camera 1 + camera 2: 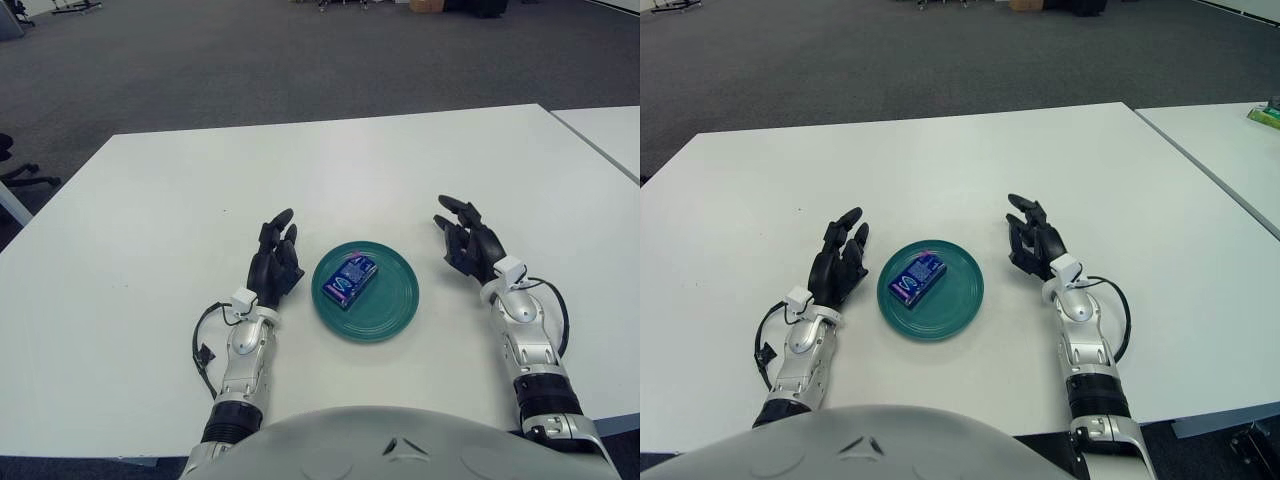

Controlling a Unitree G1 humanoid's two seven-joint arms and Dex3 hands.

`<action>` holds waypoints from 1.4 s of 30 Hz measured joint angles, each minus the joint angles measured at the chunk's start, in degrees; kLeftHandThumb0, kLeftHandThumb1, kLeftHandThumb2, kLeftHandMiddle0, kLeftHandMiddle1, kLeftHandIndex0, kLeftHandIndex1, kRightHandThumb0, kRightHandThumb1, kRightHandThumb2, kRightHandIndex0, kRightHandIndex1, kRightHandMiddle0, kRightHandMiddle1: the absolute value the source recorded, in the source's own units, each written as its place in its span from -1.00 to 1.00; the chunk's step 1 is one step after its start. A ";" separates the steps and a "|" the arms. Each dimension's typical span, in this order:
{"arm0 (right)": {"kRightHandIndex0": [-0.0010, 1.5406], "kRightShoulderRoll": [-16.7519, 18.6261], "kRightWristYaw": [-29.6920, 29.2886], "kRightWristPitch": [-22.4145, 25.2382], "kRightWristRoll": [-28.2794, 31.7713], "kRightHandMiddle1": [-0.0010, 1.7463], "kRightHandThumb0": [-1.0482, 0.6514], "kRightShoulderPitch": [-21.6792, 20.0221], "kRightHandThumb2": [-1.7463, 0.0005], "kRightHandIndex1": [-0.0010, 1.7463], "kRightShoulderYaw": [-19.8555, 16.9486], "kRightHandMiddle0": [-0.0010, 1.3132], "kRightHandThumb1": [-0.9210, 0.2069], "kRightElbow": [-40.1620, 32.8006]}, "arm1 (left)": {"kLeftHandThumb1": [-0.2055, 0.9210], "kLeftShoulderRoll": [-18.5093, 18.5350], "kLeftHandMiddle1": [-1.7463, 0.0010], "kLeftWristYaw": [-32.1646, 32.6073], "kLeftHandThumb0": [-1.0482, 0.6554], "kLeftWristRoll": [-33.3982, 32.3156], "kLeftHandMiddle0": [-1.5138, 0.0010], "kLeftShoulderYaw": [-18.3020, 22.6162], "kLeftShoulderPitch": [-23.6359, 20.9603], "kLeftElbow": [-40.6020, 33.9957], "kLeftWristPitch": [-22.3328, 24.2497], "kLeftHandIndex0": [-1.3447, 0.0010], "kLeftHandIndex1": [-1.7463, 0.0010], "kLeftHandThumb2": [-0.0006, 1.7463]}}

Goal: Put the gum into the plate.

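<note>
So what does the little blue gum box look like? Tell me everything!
The gum box is a small flat blue pack with a lighter printed label on top. It looks like cardboard or plastic wrap and seems closed. It lies flat and slanted inside the round teal plate, slightly left of its middle. Only the plate touches it; neither hand does.

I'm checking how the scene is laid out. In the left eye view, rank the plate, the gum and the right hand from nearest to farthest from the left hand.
1. Plate: just right of the open left hand, its rim closest.
2. Gum: lying in the plate, a little left of its middle.
3. Right hand: beyond the plate's far side, open, holding nothing.
</note>
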 measured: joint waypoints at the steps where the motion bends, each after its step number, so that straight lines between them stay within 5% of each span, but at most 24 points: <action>1: -0.66 0.17 -0.16 0.28 0.06 -0.50 -0.72 -0.01 -0.06 -1.00 -0.02 -1.00 -1.00 -0.23 | 1.00 0.00 0.98 0.09 -0.75 0.04 0.57 0.06 0.02 -0.03 -0.03 1.00 0.10 0.02; 12: -0.71 2.95 -2.17 3.51 0.35 -0.50 -0.68 1.18 -0.06 -1.00 0.07 -1.00 -1.00 -2.38 | 1.00 -0.14 0.95 3.94 -0.75 1.97 0.48 0.98 0.44 -0.32 -1.45 0.98 -0.04 0.04; 42: -0.74 6.86 -6.26 2.38 -1.05 -0.51 -0.72 0.77 -0.05 -0.99 1.53 -1.00 -1.00 -0.55 | 1.00 -0.18 0.97 8.96 -0.73 6.05 0.49 -1.14 3.14 -3.87 -1.56 1.00 -0.02 0.03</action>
